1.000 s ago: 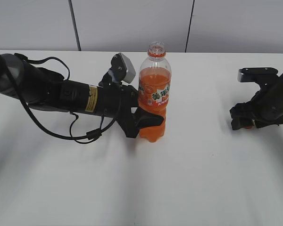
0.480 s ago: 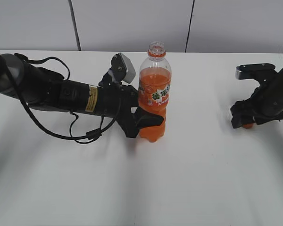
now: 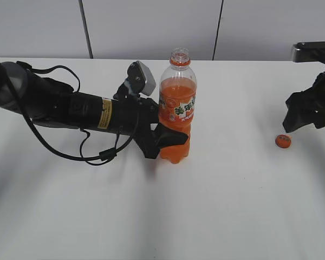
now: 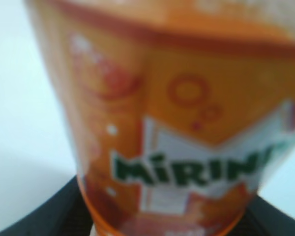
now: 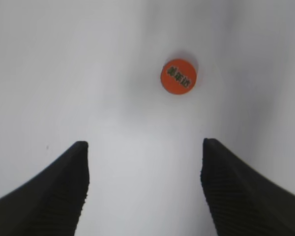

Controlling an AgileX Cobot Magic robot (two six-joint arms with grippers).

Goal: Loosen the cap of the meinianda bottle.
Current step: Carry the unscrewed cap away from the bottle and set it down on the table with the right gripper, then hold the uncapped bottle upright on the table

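The meinianda bottle stands upright in the middle of the white table, its neck open with no cap on it. My left gripper is shut on the bottle's lower body; the left wrist view is filled by the blurred orange label. The small orange cap lies flat on the table at the right, print side up, also in the right wrist view. My right gripper is open and empty, raised above and just right of the cap.
The left arm with its cables lies across the left of the table. A grey panelled wall runs behind the table's far edge.
My right gripper left the cap on the table and rose up and to the right. The bottle and the left arm have not moved.
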